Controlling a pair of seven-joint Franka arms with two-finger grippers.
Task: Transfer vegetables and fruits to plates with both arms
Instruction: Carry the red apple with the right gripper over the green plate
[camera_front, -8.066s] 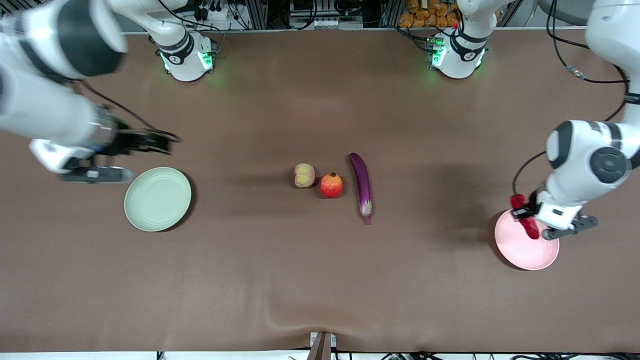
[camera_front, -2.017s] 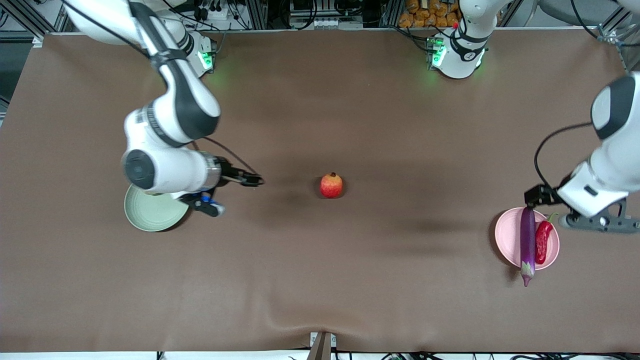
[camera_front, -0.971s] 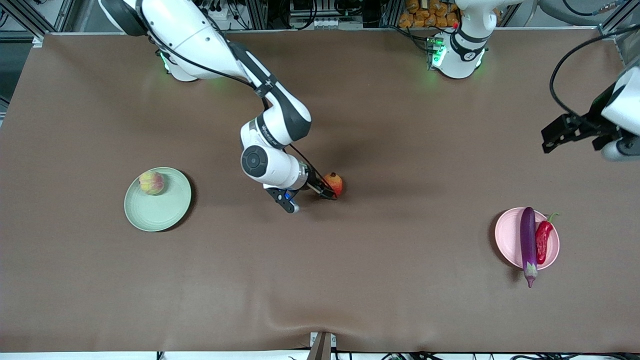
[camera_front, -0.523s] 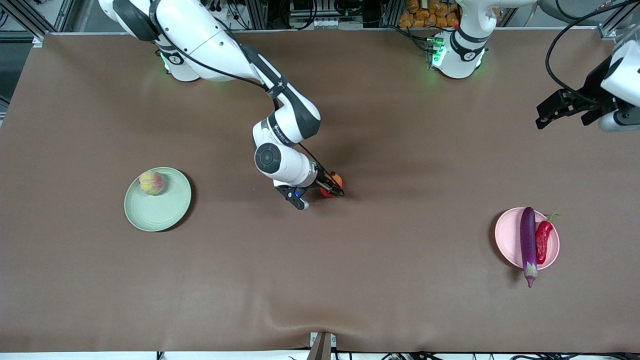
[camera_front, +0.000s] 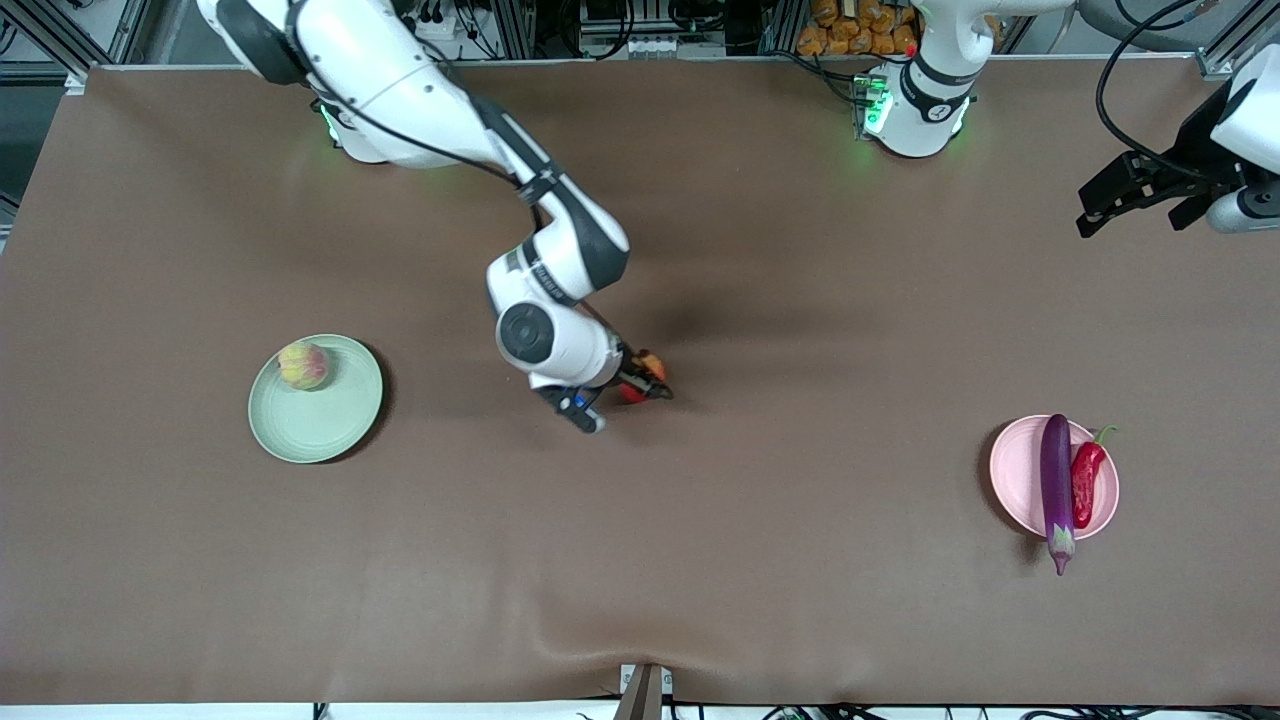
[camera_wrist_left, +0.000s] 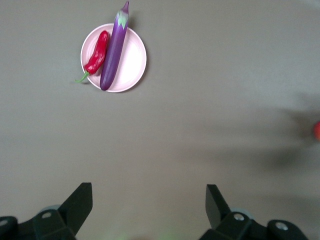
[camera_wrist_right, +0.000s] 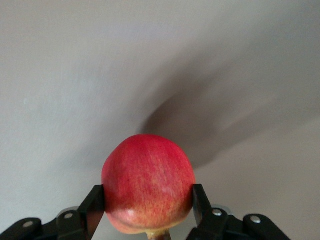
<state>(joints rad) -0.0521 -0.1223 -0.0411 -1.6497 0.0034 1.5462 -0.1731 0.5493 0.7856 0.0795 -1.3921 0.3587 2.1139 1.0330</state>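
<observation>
The right gripper (camera_wrist_right: 145, 202) was clamped on the pomegranate (camera_wrist_right: 148, 181) at mid-table, next needing carriage to the green plate (camera_front: 330, 425), while the left gripper (camera_wrist_left: 149, 207) waited, jaws apart.

Front view: pomegranate (camera_front: 640, 375) mostly hidden under the right gripper (camera_front: 648, 380) and wrist; only an orange-red sliver shows. Left arm's upper links run out of frame at the table's left-arm end; left gripper (camera_front: 1125, 195) is dark, fingers hard to separate. Right wrist view: pomegranate's lower end cut by the frame edge. Left wrist view: red speck at the frame edge, cut off, too small to identify
</observation>
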